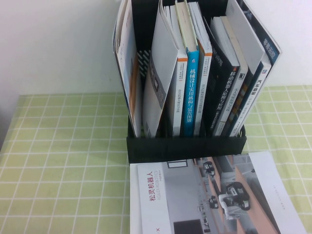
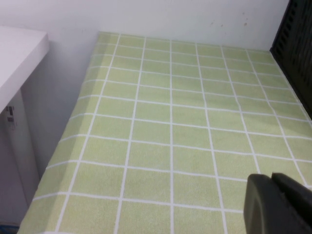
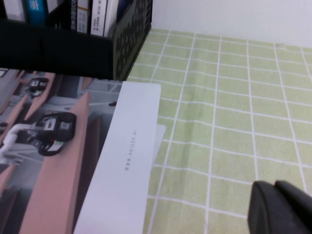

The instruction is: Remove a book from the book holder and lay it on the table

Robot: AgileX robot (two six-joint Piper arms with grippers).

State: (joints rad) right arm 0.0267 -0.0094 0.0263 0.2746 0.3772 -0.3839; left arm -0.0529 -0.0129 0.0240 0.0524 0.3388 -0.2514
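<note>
The book (image 1: 214, 195), a grey and salmon-pink magazine with robot photos and a white strip of red-brown characters, lies flat on the table (image 1: 63, 161) just in front of the book holder (image 1: 185, 146). It also shows in the right wrist view (image 3: 58, 161). The black holder stands upright, full of books. My left gripper (image 2: 273, 183) is shut and empty over bare cloth to the left of the holder (image 2: 295, 34). My right gripper (image 3: 275, 187) is shut and empty over the cloth to the right of the book, not touching it. Neither gripper shows in the high view.
Several upright books and magazines fill the holder, among them a blue-spined book (image 1: 191, 92). A white wall stands behind the table. A white ledge (image 2: 19, 58) lies beyond the table's left edge. Green cloth shows on both sides of the holder.
</note>
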